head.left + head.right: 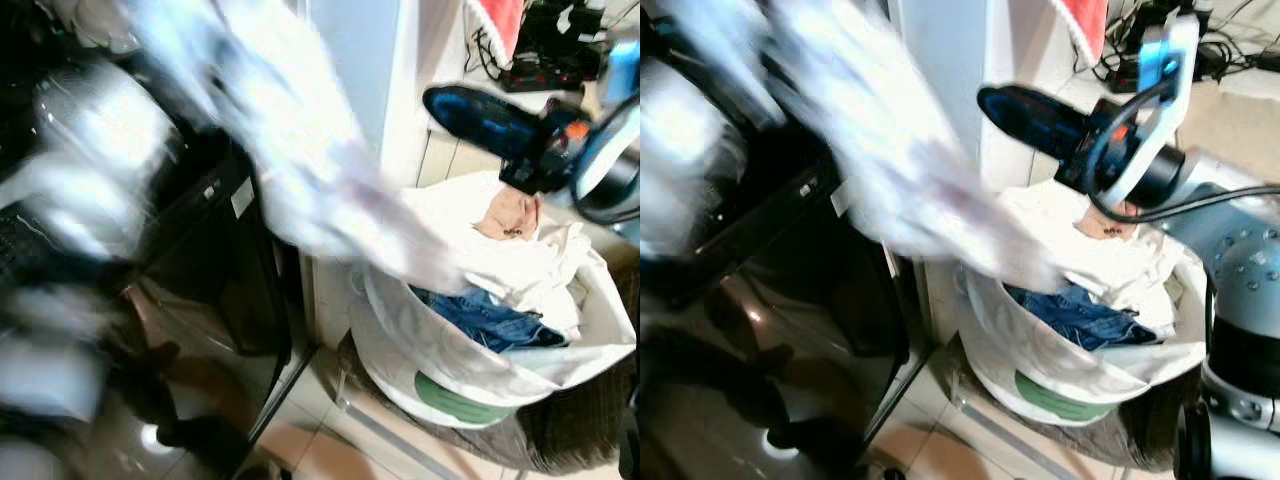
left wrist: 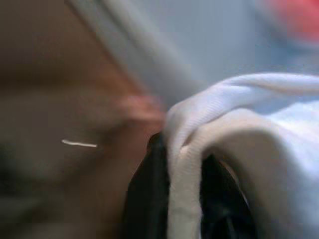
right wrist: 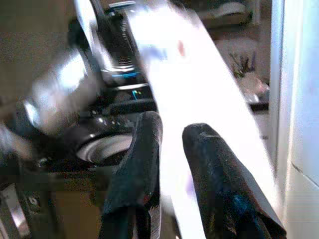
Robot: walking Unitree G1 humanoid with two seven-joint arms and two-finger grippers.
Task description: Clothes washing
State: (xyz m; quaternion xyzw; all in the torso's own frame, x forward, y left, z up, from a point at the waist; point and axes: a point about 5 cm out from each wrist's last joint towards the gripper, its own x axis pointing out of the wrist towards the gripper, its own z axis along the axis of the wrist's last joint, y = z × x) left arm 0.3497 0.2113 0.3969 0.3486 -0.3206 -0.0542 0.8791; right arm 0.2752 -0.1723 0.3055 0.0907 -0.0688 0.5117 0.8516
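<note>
left gripper point(image 2: 172, 199) is clamped on a white garment point(image 1: 300, 170), black fingers either side of a thick ribbed fold in the left wrist view; cloth streams blurred from about 11 o'clock of the head view down toward 4 o'clock, where its tail reaches the laundry bag point(image 1: 420, 350). right gripper point(image 1: 1025, 118) hangs over the bag at roughly 1 o'clock, holding nothing, its two black fingers point(image 3: 137, 169) a little apart, in the right wrist view seen against the white cloth. progress, my read: early to mid. one item is out of the bag and headed for the black top-loading washer point(image 1: 190, 260) at 9 o'clock, whose drum mouth point(image 3: 107, 147) shows as a pale ring in the right wrist view; cannot tell whether anything is already inside. bag is full: blue denim point(image 1: 490, 320) bunched in the middle, more white fabric point(image 1: 530, 250) piled on top, a pinkish piece point(image 1: 510, 215) at the back. so most of the load remains, plus shutting the lid and starting it. materials: garment is soft, floppy knit; denim heavier and creased; bag is thin, crinkly white plastic-like sheet with a green patch point(image 1: 455, 400), rounded and slumped, sitting on a dark woven mat point(image 1: 570, 430). washer front is glossy and hard, floor point(image 1: 320, 440) smooth pale tile, reflective. everything at left is motion-smeared.
</note>
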